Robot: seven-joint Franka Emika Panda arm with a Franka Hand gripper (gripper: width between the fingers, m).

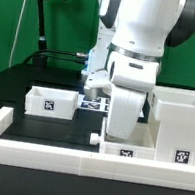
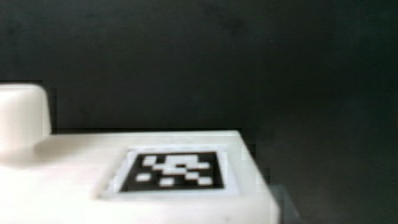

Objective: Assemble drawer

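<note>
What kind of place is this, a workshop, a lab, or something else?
Probably a robotics lab bench, not a home workshop. A white robot arm stands over a black table with a low white rim, the white tray and case carry printed square tags, and a green screen hangs behind.

The white tray [image 1: 34, 101] bears a black-and-white tag [image 1: 50, 106].

White case [image 1: 180, 120] stands beside near tray [image 1: 127, 154]; far tray [image 1: 50, 103] lies apart.

Arm [image 1: 136, 30] bent over, wrist pointing down; tool [image 1: 118, 127] low, fingers out of sight
</note>
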